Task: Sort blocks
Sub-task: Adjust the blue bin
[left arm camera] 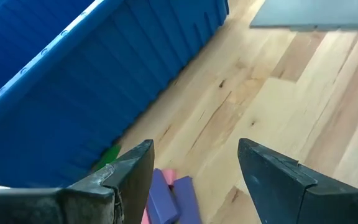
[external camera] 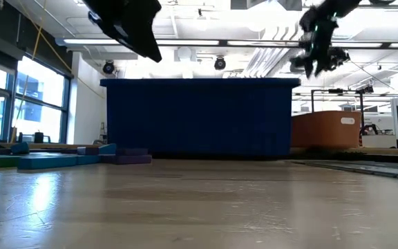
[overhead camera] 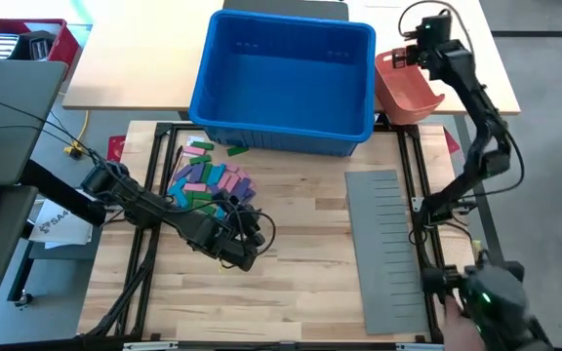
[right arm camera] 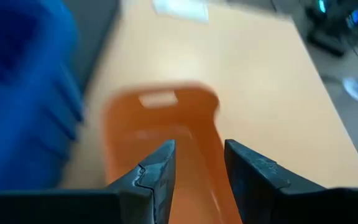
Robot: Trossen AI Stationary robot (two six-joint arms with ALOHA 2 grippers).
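Blocks (overhead camera: pixel 211 180) heaped on desk (overhead camera: pixel 291 263) before blue bin (overhead camera: pixel 283 78), partly hidden under left arm. Left gripper (left arm camera: pixel 194 180) above heap edge, fingers spread, empty; fingertips in full view. Right gripper (right arm camera: pixel 197 171) over orange tray (right arm camera: pixel 160 134), fingers part-spread, nothing between; tray blurred. Grey divider sheet (overhead camera: pixel 388 244) flat at desk's right.

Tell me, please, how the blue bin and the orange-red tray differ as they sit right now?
The blue bin is much the larger; the orange-red tray is small beside it. The bin is deep, square-cornered and sits straight at the table's far edge; the tray is rounded and lies askew off the bin's right corner. The right hand hangs over the tray, while no hand is over the bin. Both look empty; the blocks lie piled on the table.
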